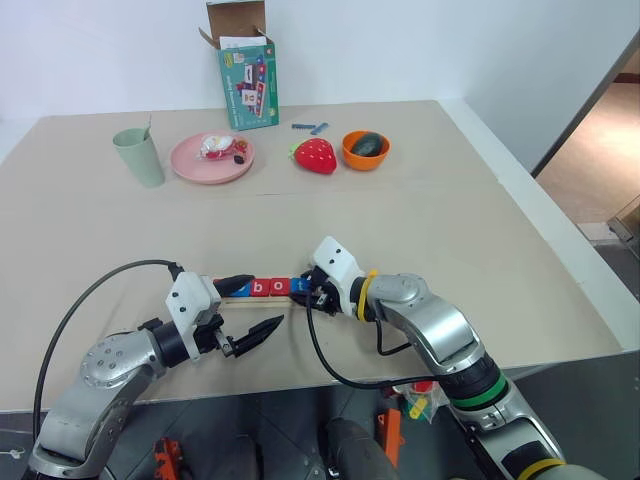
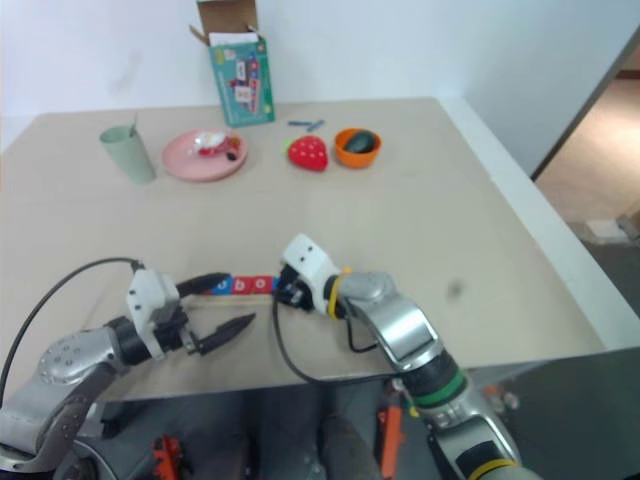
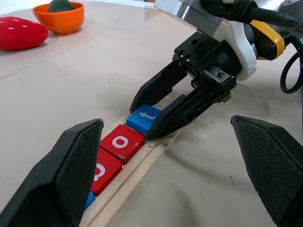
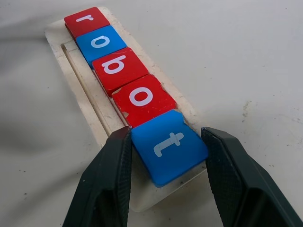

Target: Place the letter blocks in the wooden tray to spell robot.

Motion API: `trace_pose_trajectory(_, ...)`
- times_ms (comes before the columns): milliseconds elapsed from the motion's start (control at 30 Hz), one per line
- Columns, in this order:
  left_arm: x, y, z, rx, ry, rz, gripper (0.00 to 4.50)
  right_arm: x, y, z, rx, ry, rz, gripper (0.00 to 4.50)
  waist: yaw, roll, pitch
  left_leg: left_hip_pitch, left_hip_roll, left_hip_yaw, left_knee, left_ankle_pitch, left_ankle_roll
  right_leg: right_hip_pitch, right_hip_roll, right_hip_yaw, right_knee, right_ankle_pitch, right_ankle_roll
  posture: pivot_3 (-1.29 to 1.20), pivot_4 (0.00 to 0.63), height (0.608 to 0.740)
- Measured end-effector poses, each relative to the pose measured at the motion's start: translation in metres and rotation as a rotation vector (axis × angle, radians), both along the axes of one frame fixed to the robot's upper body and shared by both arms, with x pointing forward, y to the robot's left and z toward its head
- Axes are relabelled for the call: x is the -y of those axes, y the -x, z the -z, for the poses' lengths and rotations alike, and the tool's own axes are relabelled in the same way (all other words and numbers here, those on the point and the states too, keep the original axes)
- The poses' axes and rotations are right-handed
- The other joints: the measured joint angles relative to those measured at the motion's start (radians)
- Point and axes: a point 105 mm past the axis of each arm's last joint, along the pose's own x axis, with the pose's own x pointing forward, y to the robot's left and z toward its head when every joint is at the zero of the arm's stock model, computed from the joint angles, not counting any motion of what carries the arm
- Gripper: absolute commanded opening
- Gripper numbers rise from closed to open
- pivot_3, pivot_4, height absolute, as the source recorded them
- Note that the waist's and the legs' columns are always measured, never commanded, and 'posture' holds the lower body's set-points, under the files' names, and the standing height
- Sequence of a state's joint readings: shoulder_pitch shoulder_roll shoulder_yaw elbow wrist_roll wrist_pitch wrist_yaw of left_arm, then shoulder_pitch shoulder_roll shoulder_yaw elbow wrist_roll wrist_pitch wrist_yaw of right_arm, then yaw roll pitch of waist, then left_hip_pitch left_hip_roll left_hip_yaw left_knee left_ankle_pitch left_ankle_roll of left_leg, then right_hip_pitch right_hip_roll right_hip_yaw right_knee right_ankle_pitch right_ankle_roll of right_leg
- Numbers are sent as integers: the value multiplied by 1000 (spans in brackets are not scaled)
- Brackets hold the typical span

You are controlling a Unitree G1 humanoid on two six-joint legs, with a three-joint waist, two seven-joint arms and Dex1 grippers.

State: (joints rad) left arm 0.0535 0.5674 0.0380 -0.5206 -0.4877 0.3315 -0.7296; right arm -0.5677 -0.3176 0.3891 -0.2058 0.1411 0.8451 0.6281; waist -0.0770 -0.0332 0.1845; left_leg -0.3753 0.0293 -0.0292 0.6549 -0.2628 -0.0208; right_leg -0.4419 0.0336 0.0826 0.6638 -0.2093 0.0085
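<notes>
In the left eye view we see the wooden tray [image 1: 262, 298] lying on the beige worktop [image 1: 420, 230] near its front edge, between our 2 hands, with letter blocks [image 1: 268, 288] in it reading "b", "o" and part of a "t". Our left hand [image 1: 244, 313] hovers at the tray's left end, its fingers spread wide with nothing between them, while our right hand [image 1: 305, 293] sits at the tray's right end. At the far side stand a green cup [image 1: 139, 156], a pink plate [image 1: 211, 159], a printed box [image 1: 247, 75] whose writing is too small to read, a red strawberry [image 1: 315, 155] and an orange bowl [image 1: 365, 149]. In the left wrist view the right hand's black fingers [image 3: 161, 87] flank the blue "t" block [image 3: 144, 118]. In the right wrist view 5 blocks read "r o b o t": red, blue, red, red, blue; the right hand is closed on the "t" block at the tray's near end.
</notes>
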Motion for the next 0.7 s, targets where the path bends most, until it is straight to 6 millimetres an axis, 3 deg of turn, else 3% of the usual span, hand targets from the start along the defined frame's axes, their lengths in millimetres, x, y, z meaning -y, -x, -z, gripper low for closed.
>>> trace_pose_trajectory(533, 0, 0, 0, 3, -8, -2, 4500, -2, -3, 2, -6, -9, -1, 1697, 0, 0, 0, 0, 0, 0, 0, 0, 0, 0, 0, 0, 0, 0, 0, 0, 150, 740)
trace_pose_trajectory(567, 0, 0, 0, 3, -8, -2, 4500, -2, -3, 2, -7, -10, -2, 2708, 0, 0, 0, 0, 0, 0, 0, 0, 0, 0, 0, 0, 0, 0, 0, 0, 150, 740)
trace_pose_trajectory(700, 0, 0, 1, 3, -8, -3, 4500, -3, -2, 2, -22, -16, -3, 4182, 0, 0, 0, 0, 0, 0, 0, 0, 0, 0, 0, 0, 0, 0, 0, 0, 150, 740)
